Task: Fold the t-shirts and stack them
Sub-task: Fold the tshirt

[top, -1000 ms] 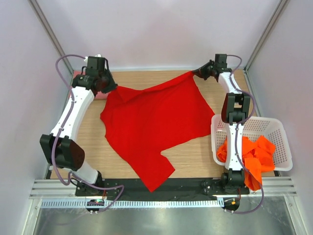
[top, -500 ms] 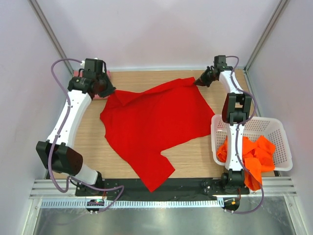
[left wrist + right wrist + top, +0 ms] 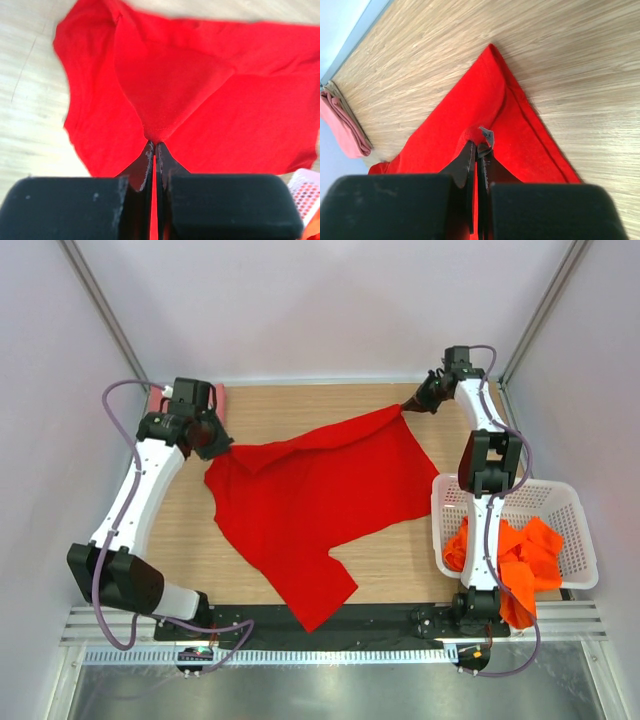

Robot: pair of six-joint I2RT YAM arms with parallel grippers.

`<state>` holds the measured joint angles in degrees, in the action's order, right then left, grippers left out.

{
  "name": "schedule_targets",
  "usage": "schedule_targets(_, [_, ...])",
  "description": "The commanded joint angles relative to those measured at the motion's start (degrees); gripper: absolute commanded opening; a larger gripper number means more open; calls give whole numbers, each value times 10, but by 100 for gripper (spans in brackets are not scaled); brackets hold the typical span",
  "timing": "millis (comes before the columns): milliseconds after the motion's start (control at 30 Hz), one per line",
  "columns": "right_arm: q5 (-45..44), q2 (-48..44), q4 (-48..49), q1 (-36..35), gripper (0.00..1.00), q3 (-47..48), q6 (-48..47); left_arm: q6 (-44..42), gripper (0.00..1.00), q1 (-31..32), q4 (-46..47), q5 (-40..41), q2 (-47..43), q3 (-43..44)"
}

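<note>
Red t-shirt [image 3: 320, 490] is spread mid-table, with its far edge strung between 2 pinched corners, running left to far-right. Left gripper [image 3: 212, 444] is clamped on the left corner, right gripper [image 3: 410, 406] on the far-right one. The body trails diagonally to the near edge. Orange t-shirts [image 3: 520, 545] sit in the basket [image 3: 570, 495]. Folded pink t-shirt [image 3: 158, 397] is far-left.

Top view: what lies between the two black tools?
The red t-shirt: its far edge runs from the left tool to the right tool, both shut on it, seen in the top view.
</note>
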<state>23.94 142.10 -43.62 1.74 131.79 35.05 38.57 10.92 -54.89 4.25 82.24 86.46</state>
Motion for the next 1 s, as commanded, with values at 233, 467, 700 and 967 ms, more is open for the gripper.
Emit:
schedule_targets(233, [-14,-46,-16,4,1,-21,-27,12,0,-1,-1,-10,-45,-65])
schedule_targets(467, [-18,-64,-17,2,2,-52,-34,1,0,-1,-16,14,-44,-51])
schedule_targets(700, [-30,-78,-26,3,2,-75,-50,-1,0,-1,-23,-3,-41,-57])
schedule_targets(967, [-30,-88,-25,3,2,-82,-48,-14,0,-4,-44,19,-42,-39])
